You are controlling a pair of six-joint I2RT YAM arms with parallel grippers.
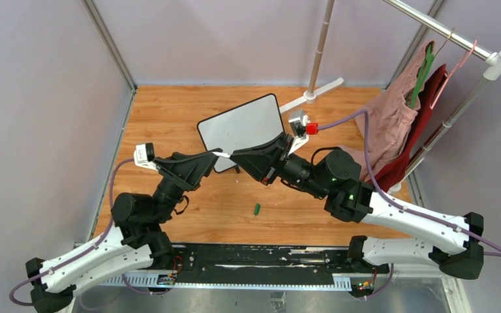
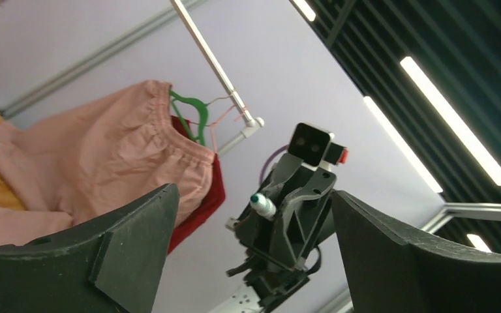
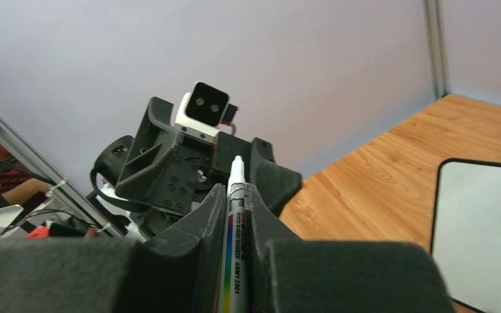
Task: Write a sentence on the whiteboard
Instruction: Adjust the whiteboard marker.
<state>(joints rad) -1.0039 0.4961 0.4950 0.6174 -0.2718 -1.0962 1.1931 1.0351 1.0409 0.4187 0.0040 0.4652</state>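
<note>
The whiteboard lies tilted at the back middle of the wooden table, and its corner shows in the right wrist view. Its face is blank; no sentence shows on it. My right gripper is shut on a white board marker, high above the table. The marker's green tip points toward my left gripper. That gripper faces the right one with its jaws wide open and nothing between them.
A small green cap lies on the table nearer the arm bases. At the back right a clothes rack holds a pink garment and a red one; its white foot rests behind the board.
</note>
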